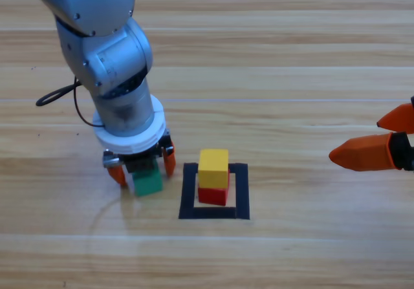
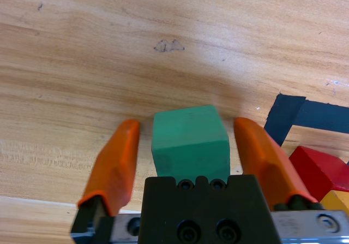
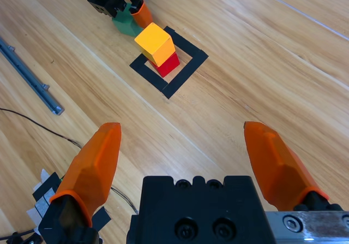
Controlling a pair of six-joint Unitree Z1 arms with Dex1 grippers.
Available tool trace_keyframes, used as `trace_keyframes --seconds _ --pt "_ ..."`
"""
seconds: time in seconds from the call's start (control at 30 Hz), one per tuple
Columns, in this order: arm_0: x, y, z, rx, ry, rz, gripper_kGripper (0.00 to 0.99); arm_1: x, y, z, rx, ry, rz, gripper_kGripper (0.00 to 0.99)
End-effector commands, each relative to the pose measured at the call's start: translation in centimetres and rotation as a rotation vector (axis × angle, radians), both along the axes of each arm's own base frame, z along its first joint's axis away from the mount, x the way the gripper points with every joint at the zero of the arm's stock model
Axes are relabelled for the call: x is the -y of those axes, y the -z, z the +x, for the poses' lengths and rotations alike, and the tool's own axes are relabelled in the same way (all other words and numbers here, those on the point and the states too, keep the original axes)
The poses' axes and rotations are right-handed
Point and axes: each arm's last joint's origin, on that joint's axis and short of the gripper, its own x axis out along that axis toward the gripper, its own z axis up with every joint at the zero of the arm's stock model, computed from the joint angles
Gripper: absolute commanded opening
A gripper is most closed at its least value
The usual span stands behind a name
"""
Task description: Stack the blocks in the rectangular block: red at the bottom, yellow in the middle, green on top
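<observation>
While the left arm's wrist hides much of the left gripper (image 1: 143,166) from above, the left wrist view shows its 2 jaws spread apart with the green cube (image 2: 190,140) sitting on the table (image 1: 291,75) between them, a thin gap on each side, so nothing is clamped. Part of that cube's near face is covered by the gripper's black body. The arm comes down from the upper left, wrist pointing nearly straight down at the table. Just to the gripper's right lies the tape rectangle (image 1: 242,192), and inside it the yellow cube (image 1: 213,168) rests on the red cube (image 1: 213,194), which shows only partly from above. At the right edge the right gripper (image 1: 378,137) is cut off, only its orange jaws showing; its wrist view shows them wide apart and holding nothing, well away from the stack.
</observation>
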Motion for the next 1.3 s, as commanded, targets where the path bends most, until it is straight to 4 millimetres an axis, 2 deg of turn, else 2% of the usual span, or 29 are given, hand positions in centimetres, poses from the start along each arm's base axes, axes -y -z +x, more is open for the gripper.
trace_keyframes --seconds 0.03,0.1,0.23,0.33,0.47,0.5,0.7,0.83,1.03,1.3 --pt "0.2 3.5 0.9 -0.065 0.012 0.034 0.572 -0.1 1.5 0.9 -0.029 0.028 -0.043 0.989" --pt "0.2 3.6 0.9 -0.066 0.020 0.033 0.523 -0.1 1.5 0.9 -0.029 0.030 -0.045 0.989" --pt "0.4 3.4 1.0 -0.070 0.049 0.020 0.517 -0.1 1.5 0.9 -0.030 0.028 -0.045 0.988" --pt "0.3 2.5 1.0 -0.075 0.079 0.024 0.331 -0.1 1.5 0.9 -0.029 0.028 -0.043 0.988" --pt "-0.4 -1.3 0.5 -0.027 0.142 0.036 0.069 -0.1 1.5 0.9 -0.029 0.030 -0.045 0.988" --pt "-0.7 -2.7 0.6 0.000 0.174 0.026 0.049 -0.1 1.5 0.9 -0.029 0.030 -0.045 0.988" --pt "-1.6 -9.5 1.1 0.115 0.333 -0.007 0.049 -0.1 1.5 0.9 -0.028 0.031 -0.046 0.988" --pt "-1.3 -12.1 1.2 0.125 0.387 -0.004 0.049 -0.1 1.5 0.8 -0.027 0.031 -0.045 0.988" --pt "2.4 -12.6 -0.4 0.113 0.532 -0.002 0.049 0.0 1.5 0.8 -0.027 0.031 -0.045 0.988" --pt "6.3 -11.4 -1.8 0.080 0.679 -0.007 0.049 0.1 1.5 0.7 -0.025 0.031 -0.042 0.988"
